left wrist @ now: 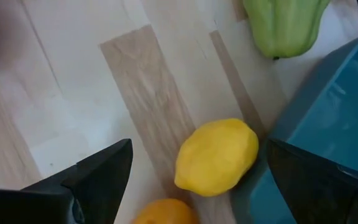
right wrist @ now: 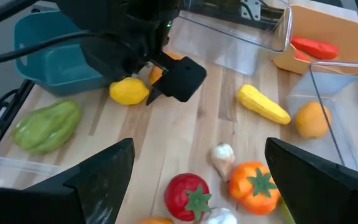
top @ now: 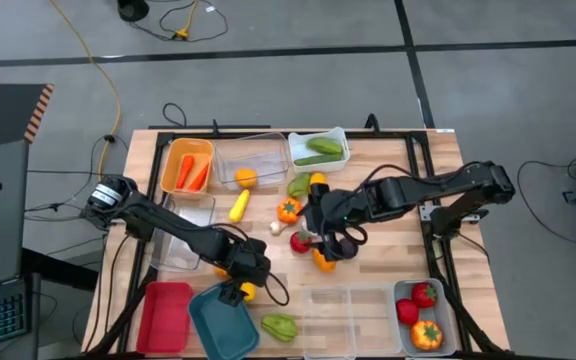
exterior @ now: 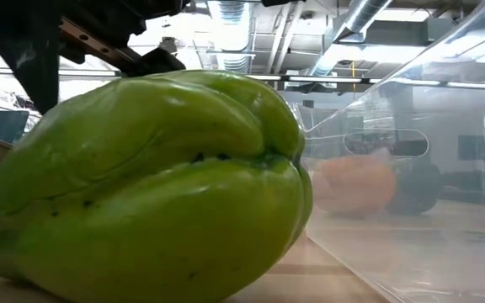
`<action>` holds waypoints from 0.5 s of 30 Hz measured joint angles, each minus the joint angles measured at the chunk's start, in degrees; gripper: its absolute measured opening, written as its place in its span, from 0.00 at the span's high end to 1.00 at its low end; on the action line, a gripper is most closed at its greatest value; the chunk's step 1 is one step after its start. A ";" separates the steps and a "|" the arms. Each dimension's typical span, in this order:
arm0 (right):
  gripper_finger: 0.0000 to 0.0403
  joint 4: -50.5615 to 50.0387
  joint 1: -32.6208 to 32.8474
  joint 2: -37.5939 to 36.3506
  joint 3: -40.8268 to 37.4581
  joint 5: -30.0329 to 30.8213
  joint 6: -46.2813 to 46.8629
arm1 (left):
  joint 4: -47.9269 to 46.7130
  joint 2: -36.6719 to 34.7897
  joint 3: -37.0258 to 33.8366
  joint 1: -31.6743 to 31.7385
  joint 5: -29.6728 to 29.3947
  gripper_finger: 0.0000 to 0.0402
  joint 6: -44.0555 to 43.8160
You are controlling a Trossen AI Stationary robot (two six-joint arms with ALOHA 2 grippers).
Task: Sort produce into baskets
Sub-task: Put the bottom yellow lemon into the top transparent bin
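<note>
My left gripper [top: 239, 284] is open at the table's near left. Its fingers stand on either side of a yellow lemon [left wrist: 217, 155] without touching it. The lemon lies on the table against the teal basket [left wrist: 328, 118], with an orange fruit [left wrist: 163, 213] next to it. My right gripper [top: 321, 242] is open and empty over the table's middle, above a red tomato [right wrist: 188, 196], a garlic bulb [right wrist: 222, 155] and an orange pepper [right wrist: 257, 186]. A green chayote [top: 279, 326] lies on the table by the teal basket and fills the low view [exterior: 141, 194].
At the far edge stand an orange basket [top: 186, 166] with carrots, a clear basket [top: 253, 160] with an orange and a white basket [top: 318, 148] with green produce. A yellow squash [top: 239, 205] lies loose. Near edge: a red basket [top: 165, 317], clear baskets [top: 353, 320] and a pale basket [top: 423, 318] with tomatoes.
</note>
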 joint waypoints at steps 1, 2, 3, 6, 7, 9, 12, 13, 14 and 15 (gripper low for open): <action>0.04 -0.11 0.16 0.00 0.00 -0.02 0.05 | 0.02 0.00 0.00 -0.04 -0.01 0.12 -0.40; 0.04 -0.12 0.24 0.00 0.00 -0.02 0.07 | 0.11 0.00 0.00 -0.07 0.03 0.12 -1.02; 0.04 -0.12 0.38 0.00 0.00 -0.02 0.08 | 0.17 0.00 0.00 -0.04 0.05 0.12 -1.47; 0.04 -0.10 0.53 0.02 0.00 -0.02 0.06 | 0.35 0.00 0.00 -0.04 0.56 0.12 -1.43; 0.04 -0.12 0.53 0.02 0.00 0.00 0.06 | 0.79 0.00 0.00 -0.04 0.61 0.12 -1.43; 0.04 -0.12 0.50 0.02 0.00 -0.02 0.07 | 2.01 0.00 0.08 -0.04 0.66 0.12 -1.43; 0.04 -0.12 0.49 0.04 0.00 -0.01 0.06 | 1.94 0.00 1.93 -0.07 0.71 0.15 -0.89; 0.04 -0.13 0.48 0.04 0.00 -0.01 0.06 | 2.08 -0.02 2.52 -0.07 0.69 0.16 -0.37; 0.04 -0.14 0.48 0.04 0.00 0.00 0.05 | 1.78 -0.04 2.96 -0.07 0.65 0.17 0.06; 0.04 -0.17 0.48 0.04 0.00 -0.02 0.03 | 1.27 -0.04 3.35 -0.07 0.48 0.18 0.14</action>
